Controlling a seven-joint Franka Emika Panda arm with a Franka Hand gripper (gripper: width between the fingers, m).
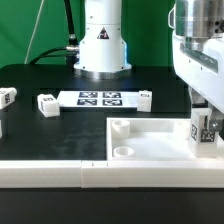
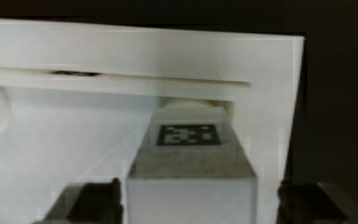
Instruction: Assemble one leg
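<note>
One leg point(image 1: 206, 130) between the gripper's fingers, jaws opening to release it, upright over the white panel point(image 1: 150, 140) at the exterior view's right. Insertion step likely; leg already stands in a corner socket.

end effector point(image 1: 207, 128) with leg point(image 1: 205, 131) low over white panel point(image 1: 150, 140), raised rim point(image 1: 112, 140) hemming it, open table point(image 1: 50, 135) beyond

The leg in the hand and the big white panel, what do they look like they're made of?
The leg: apparently white plastic, smooth matte faces, with a printed black-and-white tag on its side. The panel: seemingly the same matte white plastic, judging by its moulded-looking raised rim and round sockets. Neither material is certain from the look alone.
</note>
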